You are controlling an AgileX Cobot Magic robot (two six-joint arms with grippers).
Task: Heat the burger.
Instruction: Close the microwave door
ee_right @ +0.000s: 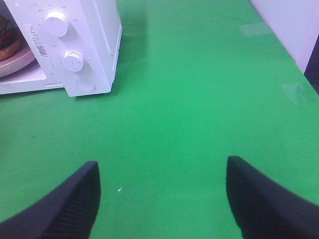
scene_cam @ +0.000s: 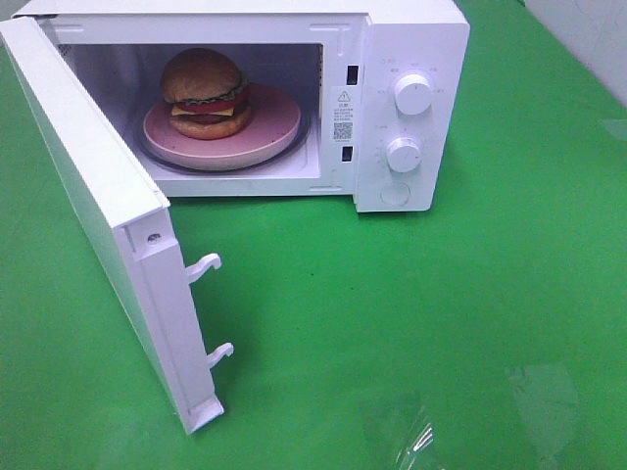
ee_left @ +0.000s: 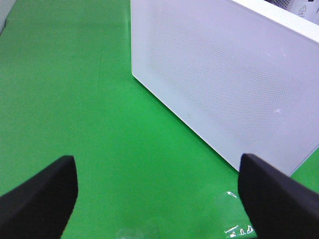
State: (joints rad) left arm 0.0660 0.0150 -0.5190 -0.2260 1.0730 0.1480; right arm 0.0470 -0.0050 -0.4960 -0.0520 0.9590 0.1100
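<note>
Golden-bun burger [scene_cam: 204,93] on round pink plate [scene_cam: 279,125] inside white box microwave [scene_cam: 431,49], upper left: loaded for heating. White door [scene_cam: 98,186] open. My left claw [ee_left: 159,199] and right claw [ee_right: 162,201] are both wide, empty.

The microwave [scene_cam: 411,59] loses the back of its top to the exterior view's upper edge. The tiny print around its knobs [scene_cam: 412,95] and on the sticker [scene_cam: 343,113] is unreadable. From the right wrist, the burger [ee_right: 6,37] is mostly cropped off. The left fingers [ee_left: 40,199] and right fingers [ee_right: 264,199] only show partway, the rest chopped by the frame.
</note>
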